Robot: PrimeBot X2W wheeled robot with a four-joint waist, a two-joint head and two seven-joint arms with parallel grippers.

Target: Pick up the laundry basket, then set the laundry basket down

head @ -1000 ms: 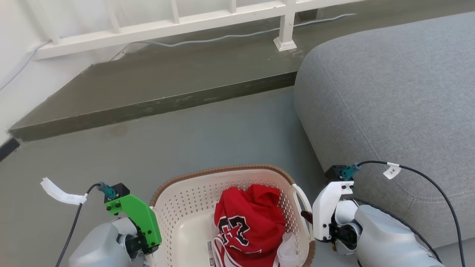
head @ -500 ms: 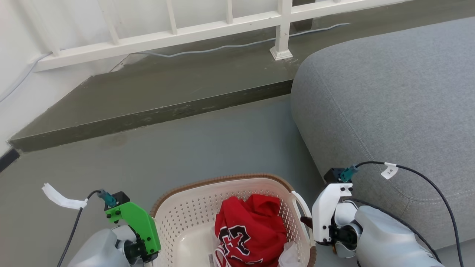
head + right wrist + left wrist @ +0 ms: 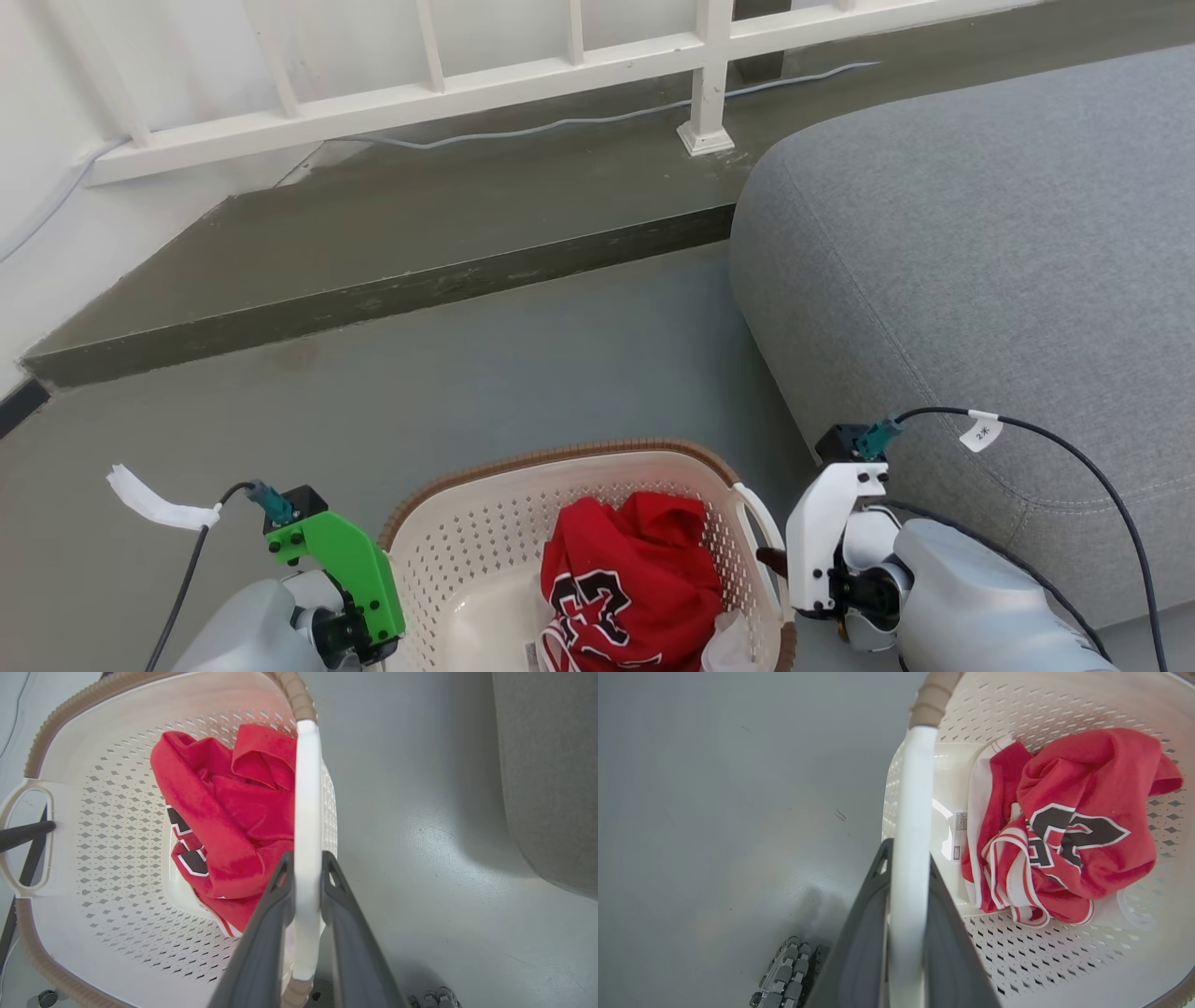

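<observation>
**Two-armed hold on a loaded basket.** The grey sofa (image 3: 980, 233) is the landmark, and the floor (image 3: 560, 355) spreads out from its foot. The laundry basket (image 3: 467, 523) is just beside the sofa's near corner with its rim about level (whether its base touches the floor cannot be told). A crumpled red jersey (image 3: 635, 569) lies inside, bunched toward the wall nearer the sofa. The right gripper (image 3: 307, 863), between basket and sofa, has its two dark fingers pinched on the sofa-side handle (image 3: 308, 788). The left gripper (image 3: 908, 858), on the side of the basket away from the sofa, is likewise clamped on the far handle (image 3: 913, 788) — each white bar runs straight up between the fingers.

Judged step: the basket is being carried toward set-down. To do this well:
- Move both arms together at equal height so the rim does not tip.
- Allow for the load sitting toward the sofa.
- Keep the right forearm off the sofa's edge.
- Lower until the base lies flat, and only then let go — both handles at once.
</observation>
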